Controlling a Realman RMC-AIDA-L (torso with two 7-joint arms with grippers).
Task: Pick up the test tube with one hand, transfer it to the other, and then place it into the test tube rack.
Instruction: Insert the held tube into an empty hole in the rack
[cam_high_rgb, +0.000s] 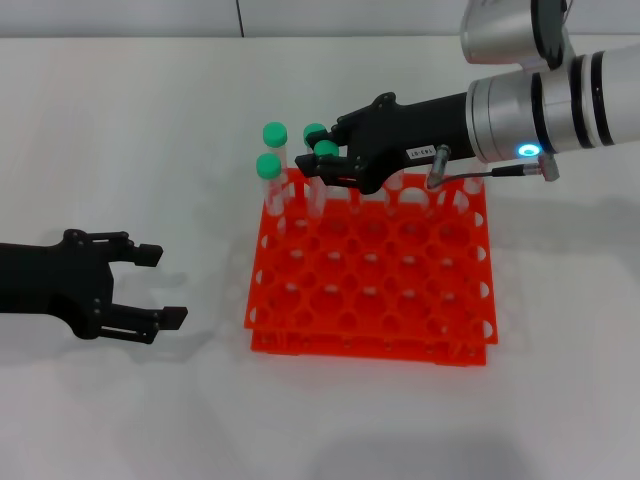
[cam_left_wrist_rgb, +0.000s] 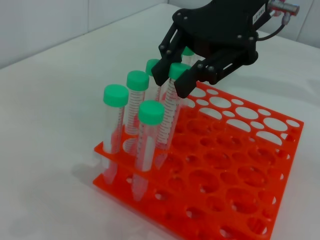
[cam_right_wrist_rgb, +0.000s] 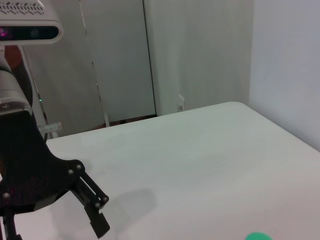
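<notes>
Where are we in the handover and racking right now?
The handover looks done: the left gripper sits open and empty beside the test tube rack. In hand: the right gripper holds the test tube at the rack's far-left corner, lower end in a hole. Left: release and retract.

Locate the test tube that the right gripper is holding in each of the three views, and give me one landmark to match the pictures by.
Head view: the slim clear green-capped test tube sits between the fingers of the black, white-labelled right gripper, over the far left corner of the bright orange plastic rack.
Left wrist view: test tube at upper centre, gripped at its cap.
Right wrist view: only a green cap edge shows, which tube is unclear.
Shared landmark: the rack, absent from the right wrist view.
</notes>
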